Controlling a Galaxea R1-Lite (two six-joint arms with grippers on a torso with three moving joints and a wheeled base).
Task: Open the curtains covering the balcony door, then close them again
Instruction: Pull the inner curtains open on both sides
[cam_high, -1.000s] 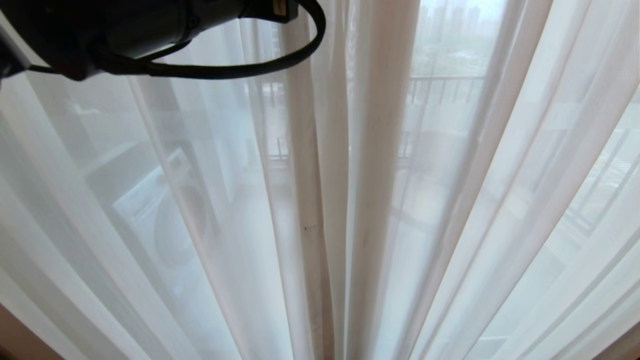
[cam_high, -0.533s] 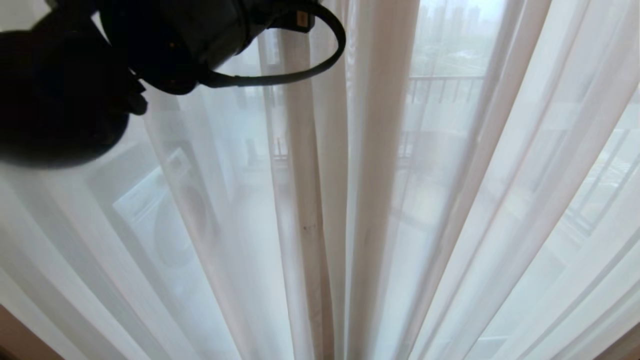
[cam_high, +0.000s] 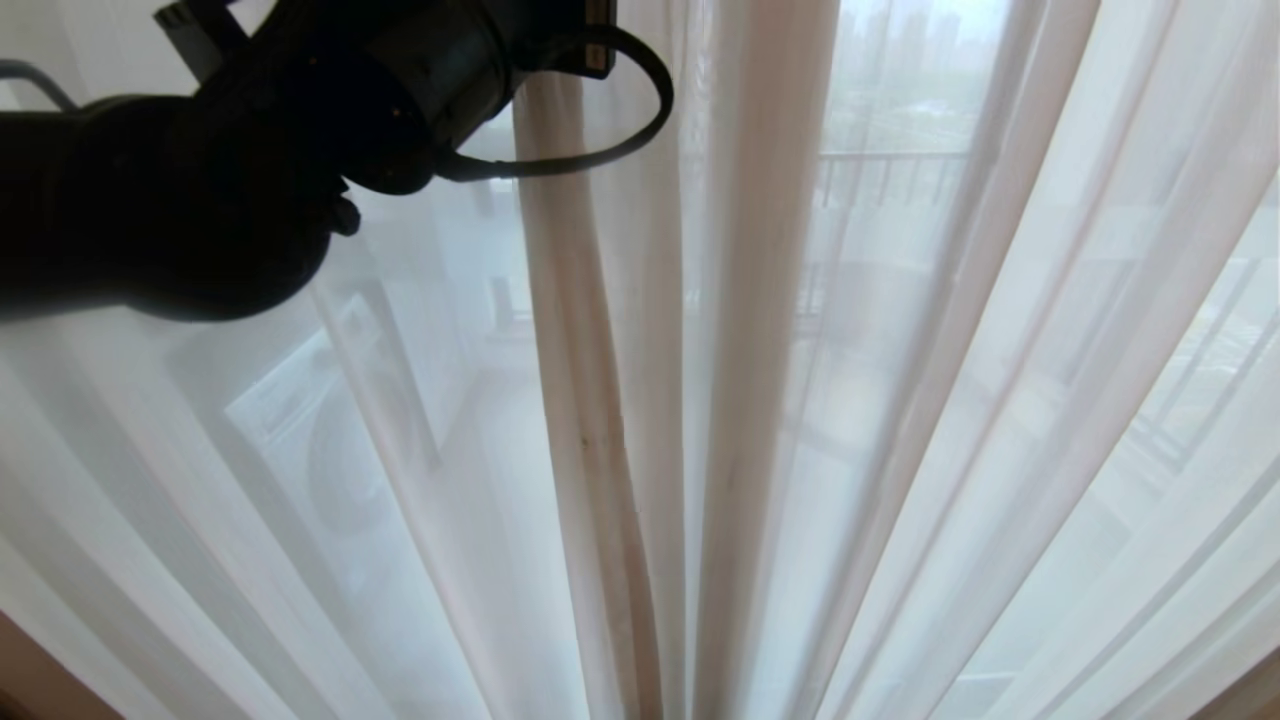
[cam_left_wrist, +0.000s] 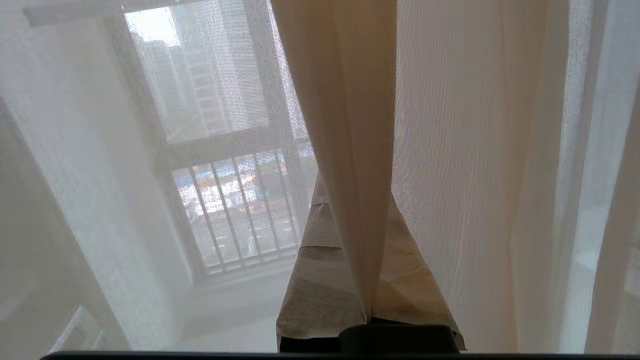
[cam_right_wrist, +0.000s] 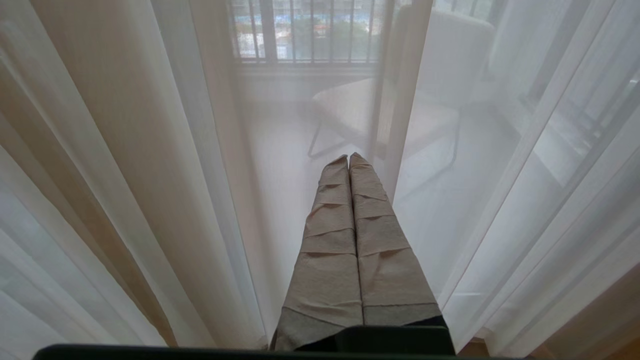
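A pleated fold of the sheer white voile curtains (cam_left_wrist: 345, 125) was clamped in the paper-wrapped left gripper (cam_left_wrist: 362, 280); opening was judged under way, a sideways pull being called for next.

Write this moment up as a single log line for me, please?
left gripper: shut on sheer curtain fold | right gripper: shut, idle, holding nothing | curtains: closed | step: start pulling open
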